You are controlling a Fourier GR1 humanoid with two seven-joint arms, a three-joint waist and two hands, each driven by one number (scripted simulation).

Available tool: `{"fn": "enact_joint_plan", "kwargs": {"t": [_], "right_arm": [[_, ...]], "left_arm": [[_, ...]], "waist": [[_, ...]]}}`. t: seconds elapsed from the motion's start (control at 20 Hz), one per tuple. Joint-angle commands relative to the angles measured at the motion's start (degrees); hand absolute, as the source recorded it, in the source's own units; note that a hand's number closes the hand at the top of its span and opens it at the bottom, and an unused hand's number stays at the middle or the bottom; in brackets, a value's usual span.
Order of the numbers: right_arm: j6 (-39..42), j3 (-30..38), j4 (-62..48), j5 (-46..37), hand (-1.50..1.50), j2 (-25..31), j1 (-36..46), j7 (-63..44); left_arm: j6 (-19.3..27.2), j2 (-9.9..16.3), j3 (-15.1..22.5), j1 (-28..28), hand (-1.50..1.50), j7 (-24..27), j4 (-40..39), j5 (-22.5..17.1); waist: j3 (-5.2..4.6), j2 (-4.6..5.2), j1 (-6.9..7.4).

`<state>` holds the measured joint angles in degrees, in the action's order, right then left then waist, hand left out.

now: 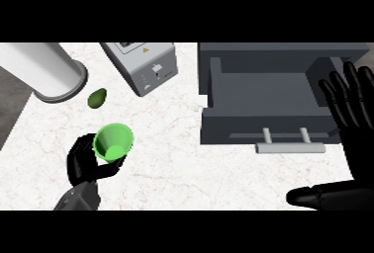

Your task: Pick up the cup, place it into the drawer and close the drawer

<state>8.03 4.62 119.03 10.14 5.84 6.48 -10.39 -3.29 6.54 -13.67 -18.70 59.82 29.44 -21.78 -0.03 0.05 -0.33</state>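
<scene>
A bright green cup (114, 142) sits tilted at the lower left of the counter, its mouth facing up and right. My left hand (86, 164) is curled round its lower side and holds it. The grey drawer (267, 126) stands pulled open at the right, its inside bare, with a light grey handle (289, 147) on its front. My right hand (350, 123) is at the right edge, fingers straight and pointing up, overlapping the drawer's right wall; its thumb sticks out left near the bottom.
A large white cylinder (45, 70) lies at the top left. A small dark green avocado-like fruit (97, 98) rests below it. A grey box appliance (142, 64) stands at the top middle. The counter's left edge (16, 123) runs diagonally.
</scene>
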Motion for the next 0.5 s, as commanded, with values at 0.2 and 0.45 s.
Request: {"fn": "enact_joint_plan", "kwargs": {"t": [0.2,0.45], "right_arm": [[-1.9,-2.3,1.5,-2.3,-1.5,-1.3,0.8,-1.3],[-1.4,-1.5,1.6,-2.1,-1.5,-0.7,-0.6,-1.6]], "left_arm": [[-11.4,3.4,4.9,0.5,1.5,2.2,2.8,3.4],[-11.8,2.0,7.9,-0.8,1.5,-5.9,14.2,2.1]], "waist": [[-0.01,-0.04,0.18],[0.06,-0.29,0.62]]}}
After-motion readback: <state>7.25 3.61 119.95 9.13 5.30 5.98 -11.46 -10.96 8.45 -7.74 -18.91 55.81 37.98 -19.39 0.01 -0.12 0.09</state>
